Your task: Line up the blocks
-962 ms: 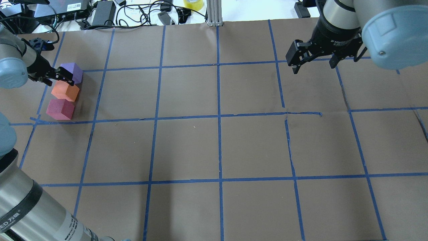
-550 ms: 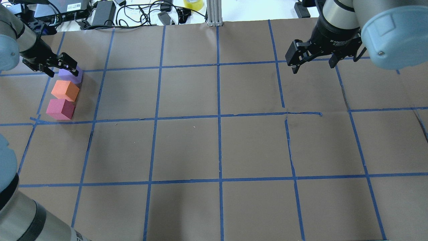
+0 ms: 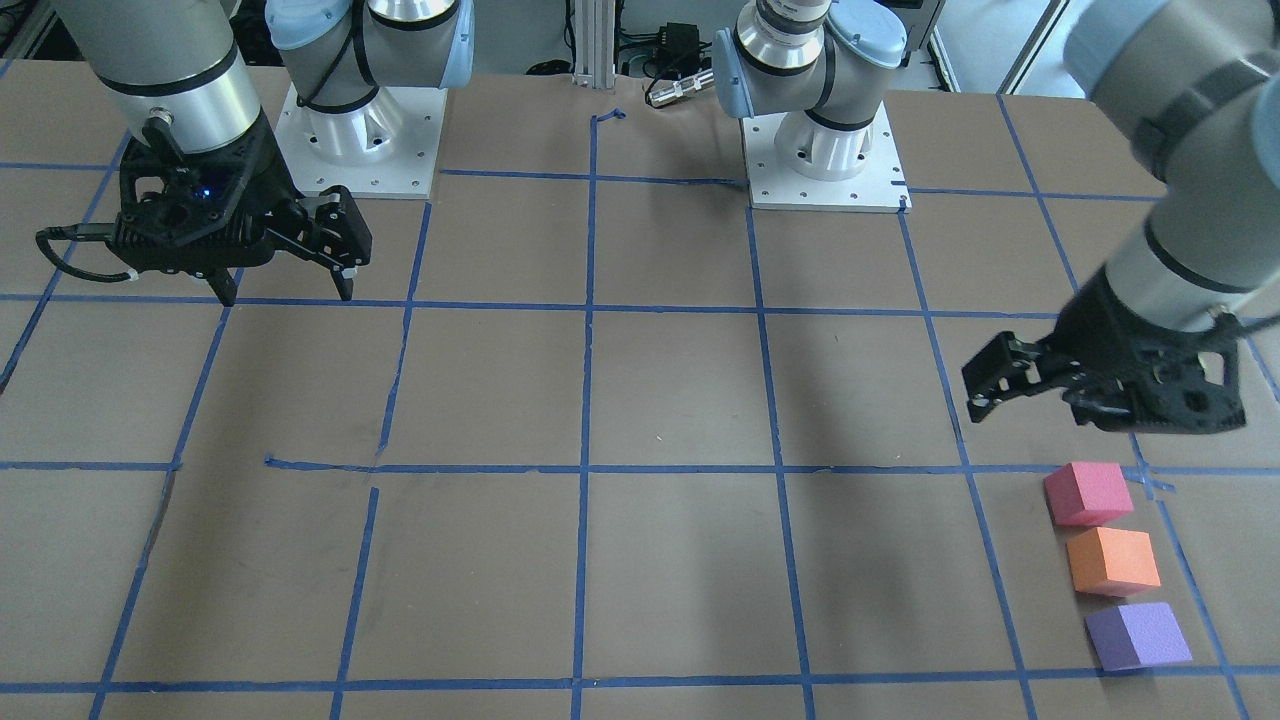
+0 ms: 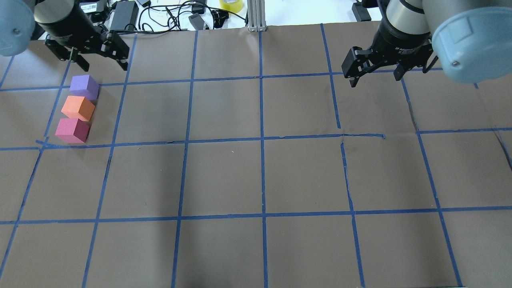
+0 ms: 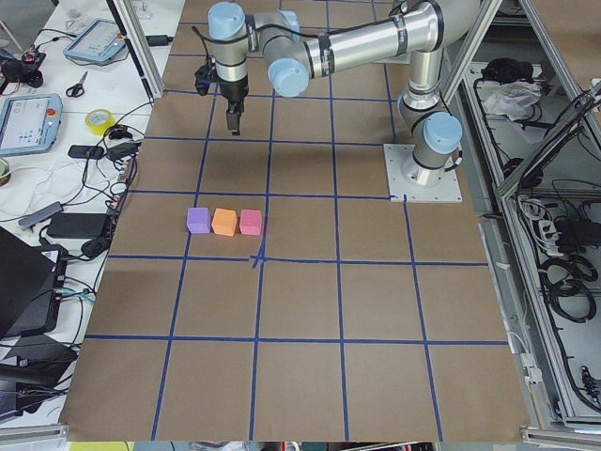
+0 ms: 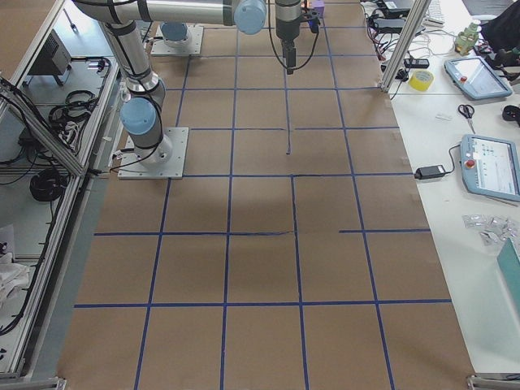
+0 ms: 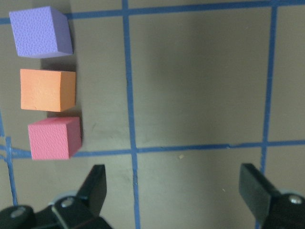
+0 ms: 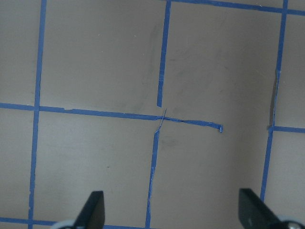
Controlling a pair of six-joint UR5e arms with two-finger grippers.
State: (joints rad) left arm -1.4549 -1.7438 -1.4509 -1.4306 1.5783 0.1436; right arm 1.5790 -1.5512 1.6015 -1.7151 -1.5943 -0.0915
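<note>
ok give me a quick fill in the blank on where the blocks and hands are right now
1. In the row, the block between the purple block and the pink-red block is ____.
2. The left hand holds nothing, and its fingers are ____.
3. The right hand hovers far away, and the whole row lies on the robot's ____ side.

Missing words: orange; open; left
</note>
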